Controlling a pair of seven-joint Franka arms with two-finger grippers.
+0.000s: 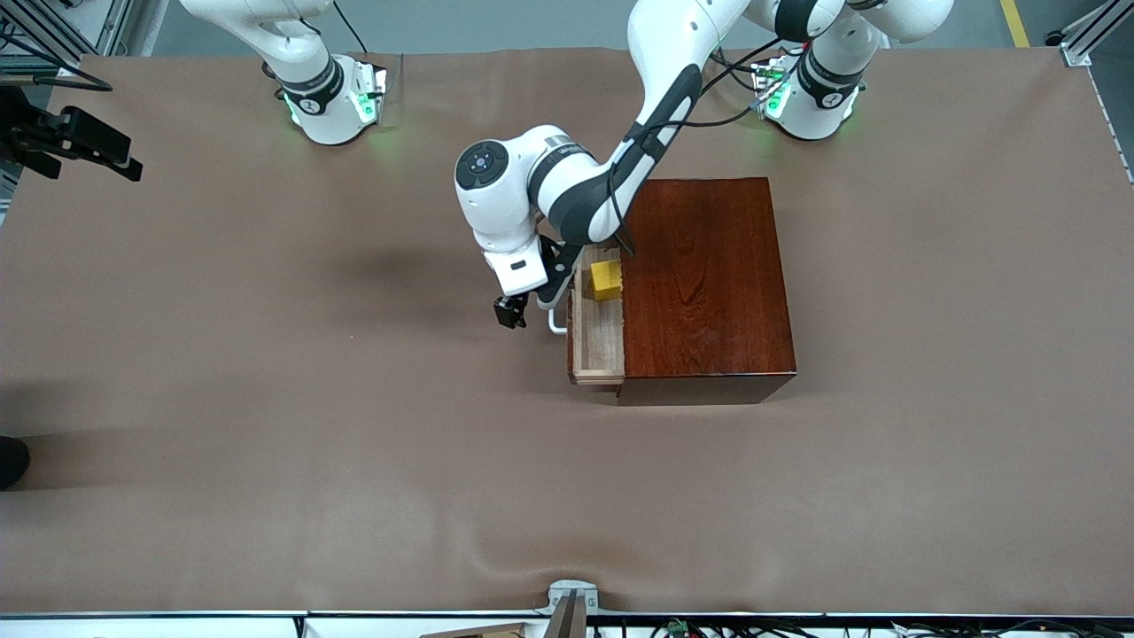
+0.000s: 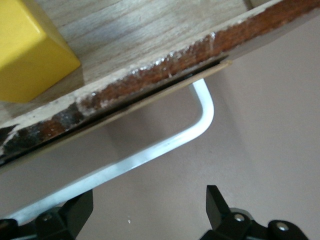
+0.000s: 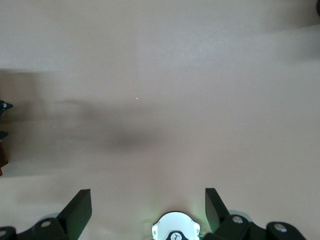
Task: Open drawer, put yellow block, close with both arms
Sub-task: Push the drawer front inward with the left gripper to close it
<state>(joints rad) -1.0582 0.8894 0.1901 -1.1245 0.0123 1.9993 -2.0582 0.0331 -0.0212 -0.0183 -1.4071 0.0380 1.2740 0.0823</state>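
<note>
The dark reddish-brown box (image 1: 709, 283) stands mid-table. Its pale wood drawer (image 1: 598, 341) is pulled out toward the right arm's end of the table. The yellow block (image 1: 606, 279) lies in the drawer, at the end farther from the front camera; it also shows in the left wrist view (image 2: 27, 55). My left gripper (image 1: 532, 306) is open and empty, just outside the white handle (image 1: 556, 323). In the left wrist view the handle (image 2: 150, 155) crosses just ahead of the gripper (image 2: 148, 197), not between its fingers. My right gripper (image 3: 148, 200) is open and empty, held high over bare table above its own base (image 3: 175, 230), waiting.
The table is covered with a brown cloth (image 1: 354, 443). A black fixture (image 1: 71, 142) juts in at the right arm's end. A small metal bracket (image 1: 571, 607) sits at the table edge nearest the front camera.
</note>
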